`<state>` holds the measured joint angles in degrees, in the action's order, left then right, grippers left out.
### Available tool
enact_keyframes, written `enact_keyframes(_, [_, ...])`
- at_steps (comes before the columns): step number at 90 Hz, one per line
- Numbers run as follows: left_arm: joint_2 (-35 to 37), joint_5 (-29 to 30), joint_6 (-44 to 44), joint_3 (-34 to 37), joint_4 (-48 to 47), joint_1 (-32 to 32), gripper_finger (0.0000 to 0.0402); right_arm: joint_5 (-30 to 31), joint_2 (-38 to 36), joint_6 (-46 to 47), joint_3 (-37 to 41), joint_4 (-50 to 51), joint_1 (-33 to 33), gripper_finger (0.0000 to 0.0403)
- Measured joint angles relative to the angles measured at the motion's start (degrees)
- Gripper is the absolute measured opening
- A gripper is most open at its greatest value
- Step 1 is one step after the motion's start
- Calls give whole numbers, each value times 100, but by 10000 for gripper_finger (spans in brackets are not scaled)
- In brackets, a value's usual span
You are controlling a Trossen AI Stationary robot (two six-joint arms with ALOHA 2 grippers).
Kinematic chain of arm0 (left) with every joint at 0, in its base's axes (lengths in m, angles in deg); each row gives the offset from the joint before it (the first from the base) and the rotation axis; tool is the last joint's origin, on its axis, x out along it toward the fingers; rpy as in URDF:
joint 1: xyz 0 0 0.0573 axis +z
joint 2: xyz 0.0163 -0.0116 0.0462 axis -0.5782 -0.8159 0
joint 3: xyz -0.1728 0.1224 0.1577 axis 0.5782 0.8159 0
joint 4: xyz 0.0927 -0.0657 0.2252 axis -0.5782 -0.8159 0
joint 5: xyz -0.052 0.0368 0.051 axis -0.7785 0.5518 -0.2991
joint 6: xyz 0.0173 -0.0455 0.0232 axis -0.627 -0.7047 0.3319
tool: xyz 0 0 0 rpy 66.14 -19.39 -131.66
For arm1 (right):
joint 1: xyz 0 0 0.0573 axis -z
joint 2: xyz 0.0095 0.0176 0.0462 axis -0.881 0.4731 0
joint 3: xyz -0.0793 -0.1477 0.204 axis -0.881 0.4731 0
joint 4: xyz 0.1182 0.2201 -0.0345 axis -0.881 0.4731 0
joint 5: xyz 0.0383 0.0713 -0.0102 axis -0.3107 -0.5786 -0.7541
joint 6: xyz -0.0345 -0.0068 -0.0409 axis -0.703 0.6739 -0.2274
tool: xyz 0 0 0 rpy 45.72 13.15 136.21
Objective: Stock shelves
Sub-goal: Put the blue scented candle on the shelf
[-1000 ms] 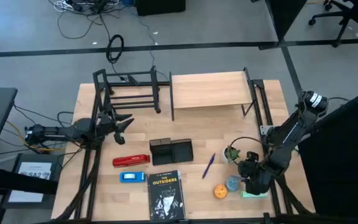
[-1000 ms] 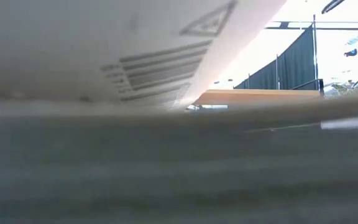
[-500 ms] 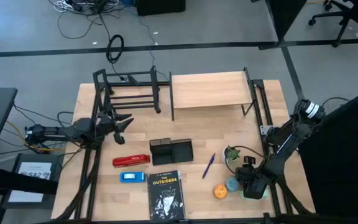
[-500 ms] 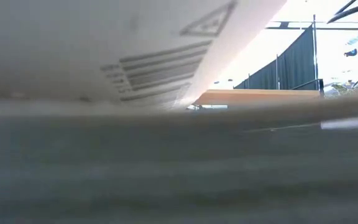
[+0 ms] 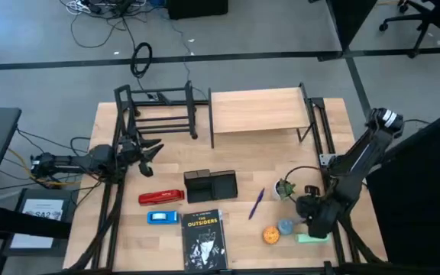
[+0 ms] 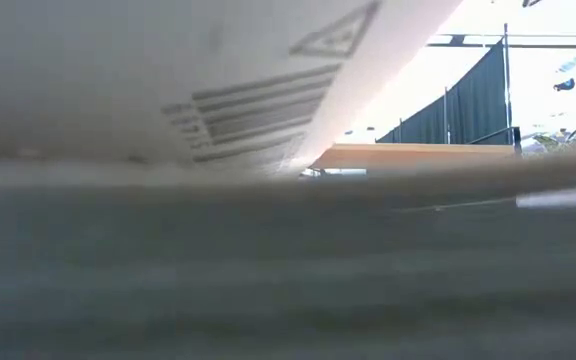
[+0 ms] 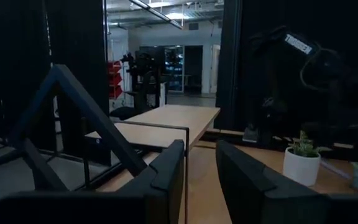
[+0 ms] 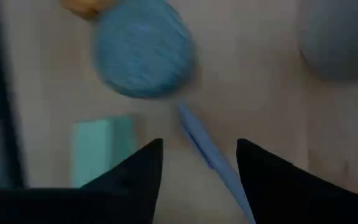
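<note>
The black tube-frame rack (image 5: 159, 111) and the wood-topped shelf (image 5: 257, 111) stand on their legs at the table's far side. My right gripper (image 5: 312, 216) hovers open at the near right, fingers pointing down beside a blue ball (image 5: 285, 227) (image 8: 145, 56), an orange ball (image 5: 270, 235) and a green pad (image 5: 312, 237). In the right wrist view a thin blue strip (image 8: 207, 149) lies on the table between its fingers (image 8: 138, 177). My left gripper (image 5: 150, 149) (image 7: 201, 180) waits open at the left, near the rack, holding nothing.
A potted plant (image 5: 285, 188), a purple pen (image 5: 257, 204), a black mesh tray (image 5: 211, 184), a red stapler (image 5: 161, 197), a small blue object (image 5: 163, 217) and a book (image 5: 204, 238) lie on the near half. Something white and close blocks most of the low view.
My right gripper dipped toward the table's near edge over the blue ball and green pad, then drew back up and toward the far side. The green pad shows more now. Nothing on the table has moved.
</note>
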<state>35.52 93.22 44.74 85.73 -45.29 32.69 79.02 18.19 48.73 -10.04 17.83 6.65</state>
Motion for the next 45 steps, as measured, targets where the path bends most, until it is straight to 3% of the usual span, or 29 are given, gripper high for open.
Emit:
enact_keyframes(21, [-1,0,-116,0,-5,2,76,12,342,-1696,-4,-1445,295,296])
enact_keyframes(45, [0,-1,-192,0,-24,2,76,-38,926,-2612,-299,-1615,563,348])
